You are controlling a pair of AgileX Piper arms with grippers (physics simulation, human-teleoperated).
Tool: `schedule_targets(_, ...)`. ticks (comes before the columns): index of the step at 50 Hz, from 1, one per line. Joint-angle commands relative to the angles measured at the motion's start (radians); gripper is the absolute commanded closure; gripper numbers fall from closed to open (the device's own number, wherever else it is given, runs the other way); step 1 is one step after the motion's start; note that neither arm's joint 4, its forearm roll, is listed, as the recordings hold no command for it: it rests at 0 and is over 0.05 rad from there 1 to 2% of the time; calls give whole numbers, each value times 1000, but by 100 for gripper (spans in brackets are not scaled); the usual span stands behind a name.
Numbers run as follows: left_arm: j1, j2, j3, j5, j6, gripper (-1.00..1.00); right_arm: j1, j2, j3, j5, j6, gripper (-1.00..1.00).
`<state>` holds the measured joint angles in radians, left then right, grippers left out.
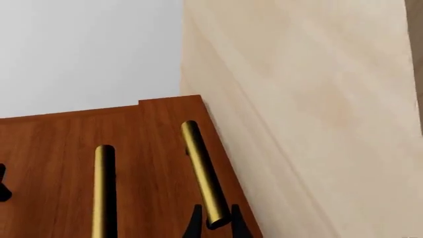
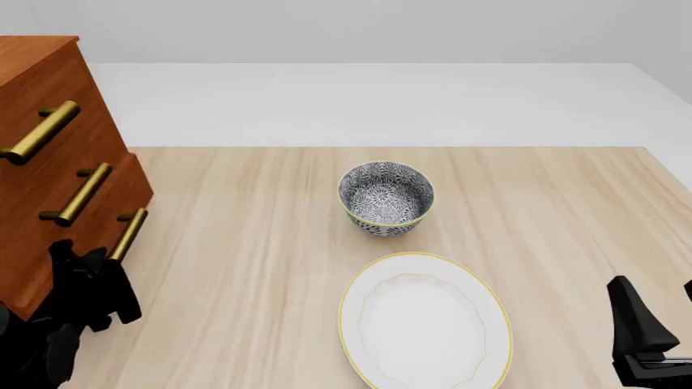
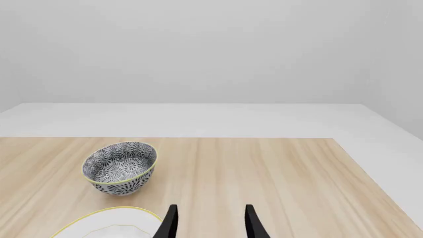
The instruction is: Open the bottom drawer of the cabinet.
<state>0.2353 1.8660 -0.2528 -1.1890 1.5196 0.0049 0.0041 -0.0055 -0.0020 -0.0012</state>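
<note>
The cabinet [image 2: 44,89] stands at the table's far left, showing three brass bar handles. The bottom drawer [image 1: 165,163] has its front standing a little forward of the drawers above. Its brass handle [image 1: 201,168] also shows in the front view [image 2: 130,233]. My left gripper [image 1: 216,225] is shut on the near end of that handle, one black finger on each side. In the front view the left gripper [image 2: 92,279] sits just below the handle. My right gripper [image 3: 210,223] is open and empty, low at the table's near right [image 2: 659,312].
A black-and-white patterned bowl [image 2: 386,197] stands mid-table, also in the right wrist view [image 3: 120,167]. A white oval plate with a yellow rim [image 2: 425,320] lies in front of it. The middle drawer's handle [image 1: 104,193] runs beside the gripped one.
</note>
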Motion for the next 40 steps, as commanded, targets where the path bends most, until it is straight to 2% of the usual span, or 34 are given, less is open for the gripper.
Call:
schedule_targets(1,-115,-22,4,-31,1,100,0,0,0,0,0,-100)
schedule_targets(40,-239,-48,-1,-31,-32,100,0,0,0,0,0,-100)
